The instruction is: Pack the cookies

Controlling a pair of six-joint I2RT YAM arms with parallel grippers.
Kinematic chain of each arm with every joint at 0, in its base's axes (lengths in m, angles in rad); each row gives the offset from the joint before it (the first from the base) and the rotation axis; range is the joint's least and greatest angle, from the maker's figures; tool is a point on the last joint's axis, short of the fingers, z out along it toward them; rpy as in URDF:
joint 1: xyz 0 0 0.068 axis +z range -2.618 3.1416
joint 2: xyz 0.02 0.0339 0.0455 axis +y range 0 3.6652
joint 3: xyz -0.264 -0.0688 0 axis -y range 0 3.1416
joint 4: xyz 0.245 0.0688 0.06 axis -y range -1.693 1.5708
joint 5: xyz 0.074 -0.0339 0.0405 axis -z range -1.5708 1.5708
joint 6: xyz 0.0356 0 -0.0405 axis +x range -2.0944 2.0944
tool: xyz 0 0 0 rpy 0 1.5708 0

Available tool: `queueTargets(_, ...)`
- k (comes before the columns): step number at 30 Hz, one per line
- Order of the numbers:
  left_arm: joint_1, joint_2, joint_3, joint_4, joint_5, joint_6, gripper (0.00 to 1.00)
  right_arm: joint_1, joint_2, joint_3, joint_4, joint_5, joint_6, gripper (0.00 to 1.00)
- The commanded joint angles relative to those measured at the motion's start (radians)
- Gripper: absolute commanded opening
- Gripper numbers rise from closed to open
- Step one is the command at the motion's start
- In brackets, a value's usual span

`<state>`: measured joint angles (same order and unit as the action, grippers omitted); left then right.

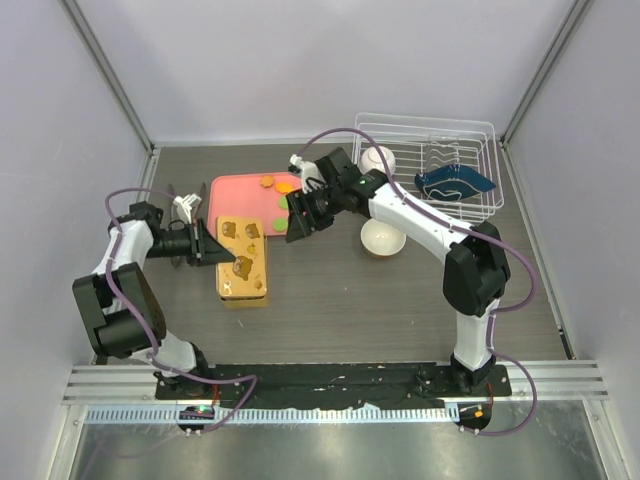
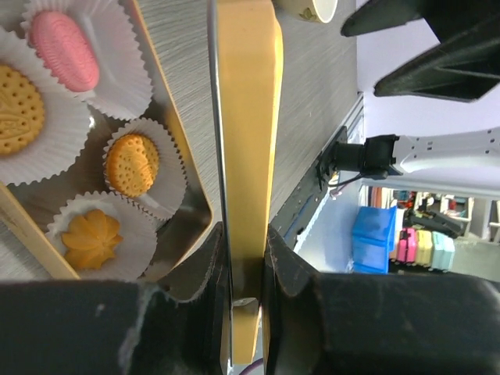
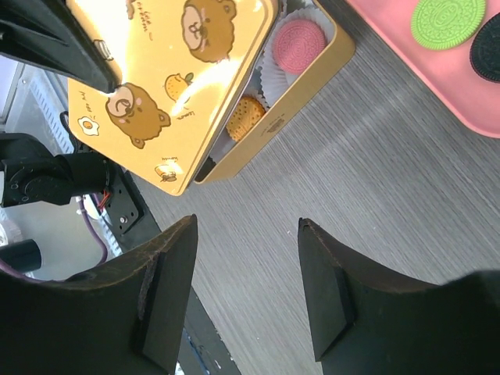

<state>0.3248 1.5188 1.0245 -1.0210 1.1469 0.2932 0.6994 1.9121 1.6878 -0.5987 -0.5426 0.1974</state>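
My left gripper (image 2: pixel 244 266) is shut on the edge of a yellow bear-print tin lid (image 2: pixel 246 117), holding it slanted over the yellow tin (image 3: pixel 289 101). Inside the tin, cookies lie in white paper cups: a pink one (image 2: pixel 66 50), round orange ones (image 2: pixel 131 164) and a flower-shaped one (image 2: pixel 92 238). More cookies lie on the pink tray (image 1: pixel 240 195): two green ones (image 3: pixel 448 19), a black one (image 3: pixel 488 51) and orange ones (image 1: pixel 267 181). My right gripper (image 3: pixel 246 289) hangs open and empty over bare table to the right of the tin.
A white bowl (image 1: pixel 383 238) sits right of the right gripper. At the back right stands a wire dish rack (image 1: pixel 430 160) with a dark blue item (image 1: pixel 455 183), and a white cup (image 1: pixel 378 160) beside it. Grey walls close off three sides.
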Motion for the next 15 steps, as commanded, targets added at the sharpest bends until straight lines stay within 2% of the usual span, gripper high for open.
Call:
queueTargets(1,-0.003,0.056,0.014,0.048,-0.006,-0.069,0.00,0.009,-0.008,0.001,0.023,0.020,-0.009,0.59)
queueTargets(11,-0.003,0.155,0.028,-0.001,0.046,-0.003,0.00,0.037,0.028,0.024,0.010,0.047,-0.018,0.60)
queueTargets(15,-0.003,0.214,0.057,-0.072,0.065,0.064,0.00,0.045,0.033,0.029,0.005,0.050,-0.024,0.60)
